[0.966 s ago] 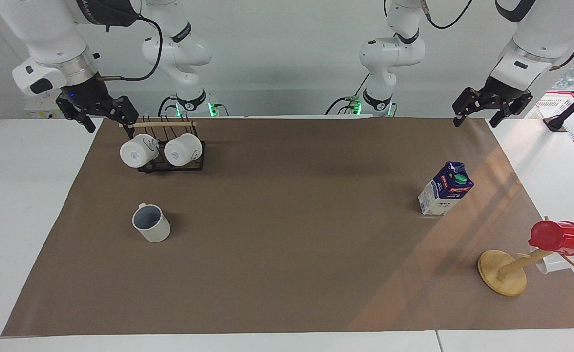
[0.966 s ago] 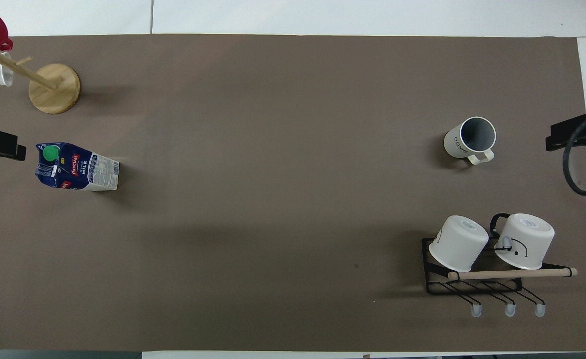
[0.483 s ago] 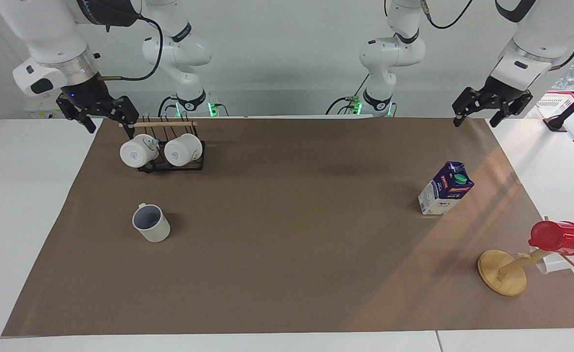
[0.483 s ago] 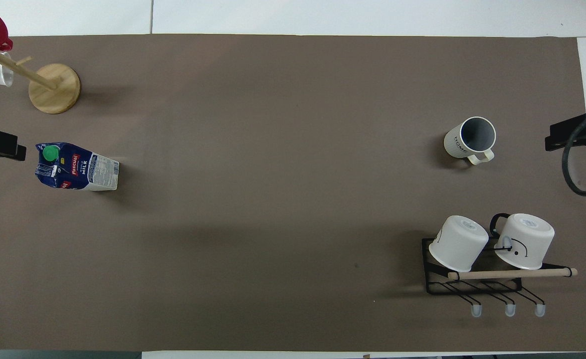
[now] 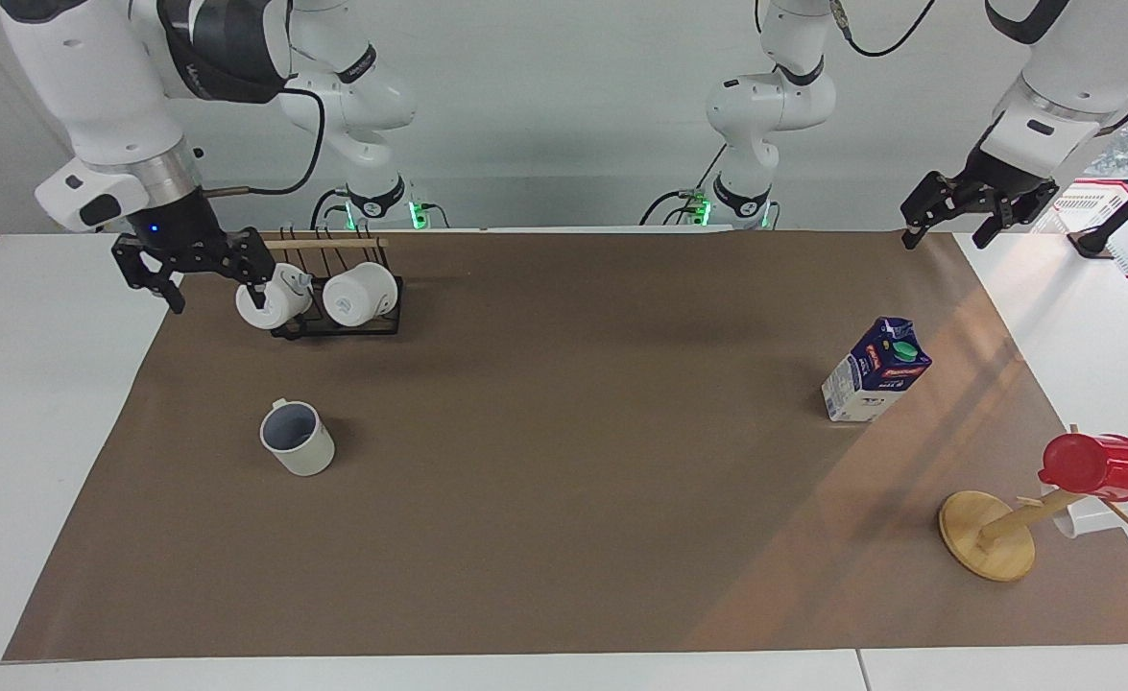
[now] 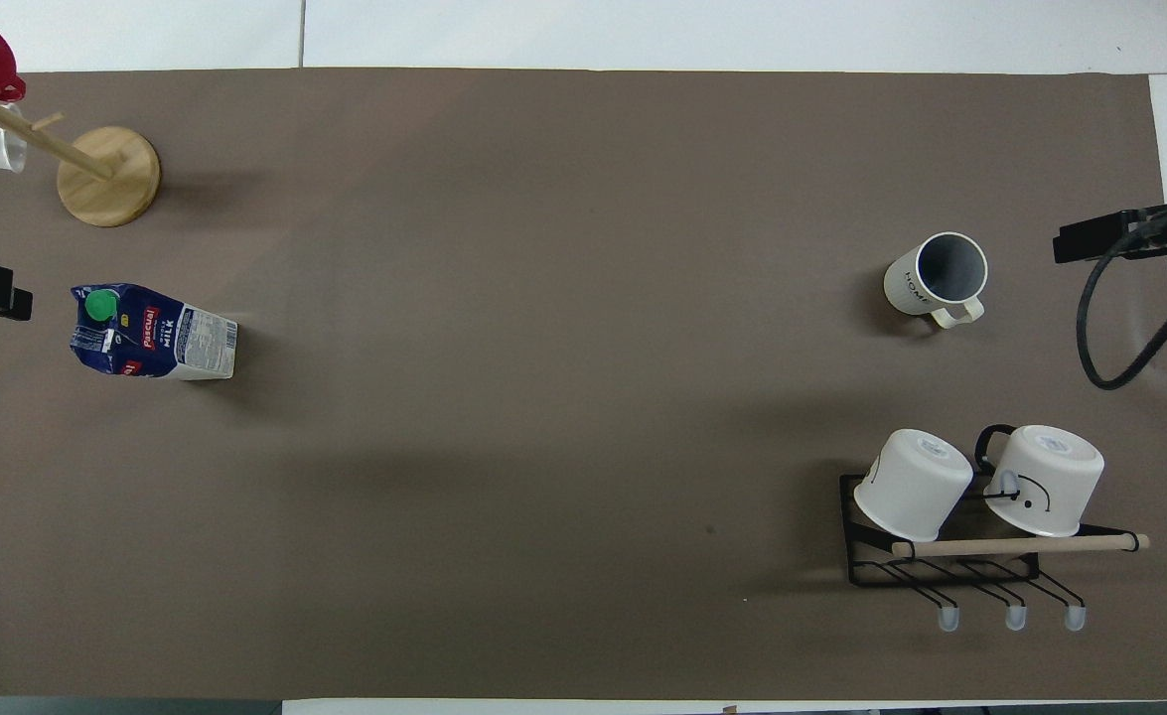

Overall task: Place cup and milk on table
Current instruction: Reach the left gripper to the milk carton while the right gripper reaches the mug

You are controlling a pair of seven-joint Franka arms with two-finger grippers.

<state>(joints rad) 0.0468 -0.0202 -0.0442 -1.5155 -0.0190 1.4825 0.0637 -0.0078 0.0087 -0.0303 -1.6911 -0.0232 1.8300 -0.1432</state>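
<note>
The off-white cup (image 5: pixel 297 438) stands upright on the brown paper of the table (image 5: pixel 564 461), toward the right arm's end; it also shows in the overhead view (image 6: pixel 936 278). The milk (image 5: pixel 876 370) stands upright on the paper toward the left arm's end, and shows in the overhead view (image 6: pixel 151 333). My right gripper (image 5: pixel 215 291) is open and empty, up in the air over the paper's edge beside the mug rack. My left gripper (image 5: pixel 948 228) is open and empty, raised over the paper's corner near the robots.
A black wire rack (image 5: pixel 338 326) with two white mugs stands near the robots at the right arm's end. A wooden mug tree (image 5: pixel 991 533) carrying a red cup (image 5: pixel 1096 465) stands farther from the robots than the milk.
My right gripper has come down and moved out beside the rack's end mug. My left gripper has shifted slightly toward its end of the table. Cup and milk have not moved.
</note>
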